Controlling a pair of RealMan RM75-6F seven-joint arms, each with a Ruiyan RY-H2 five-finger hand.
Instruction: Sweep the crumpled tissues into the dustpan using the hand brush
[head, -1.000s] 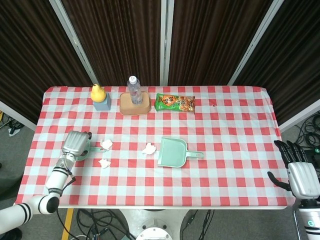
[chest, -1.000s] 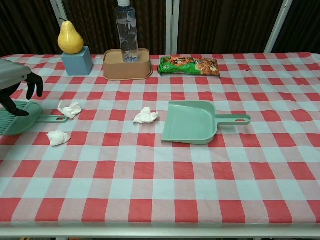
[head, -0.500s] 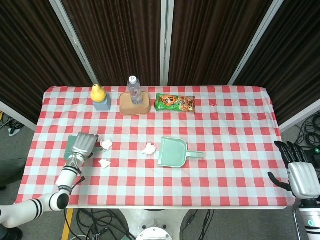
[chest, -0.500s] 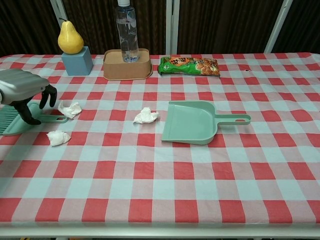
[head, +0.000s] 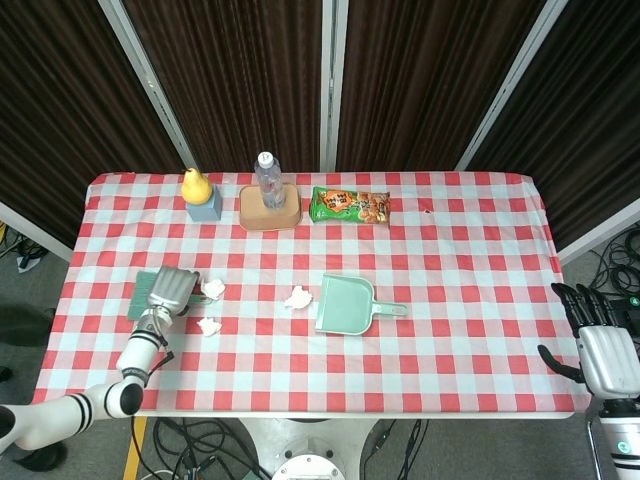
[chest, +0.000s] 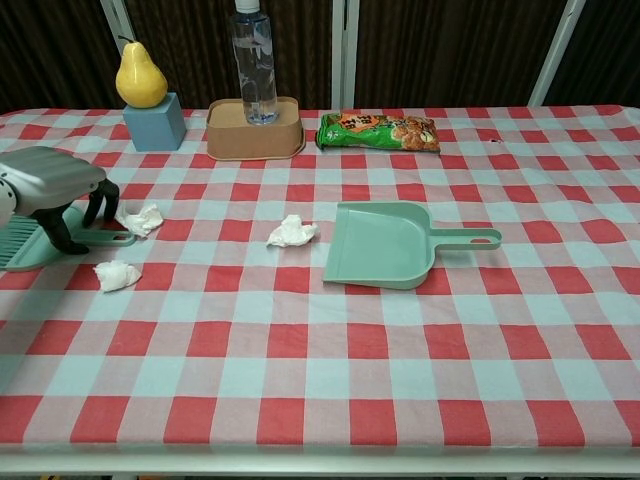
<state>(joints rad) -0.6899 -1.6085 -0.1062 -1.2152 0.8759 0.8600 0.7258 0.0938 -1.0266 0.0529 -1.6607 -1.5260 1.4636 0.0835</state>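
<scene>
On the table's (chest: 330, 370) left side, the left hand (chest: 55, 190) hovers over the brush (chest: 40, 243), fingers curled down around its handle but not visibly clamped on it. The right hand (head: 605, 350) hangs off the right side, fingers apart, holding nothing. Three tissues lie loose: one (chest: 139, 218) just beside the handle tip, one (chest: 116, 275) in front of it, one (chest: 291, 231) near the dustpan (chest: 385, 243). A clumsy grasp could knock the nearest tissue away. Printing on the snack bag (chest: 378, 131) is too small to read; the bottle (chest: 254, 65) shows no legible label.
</scene>
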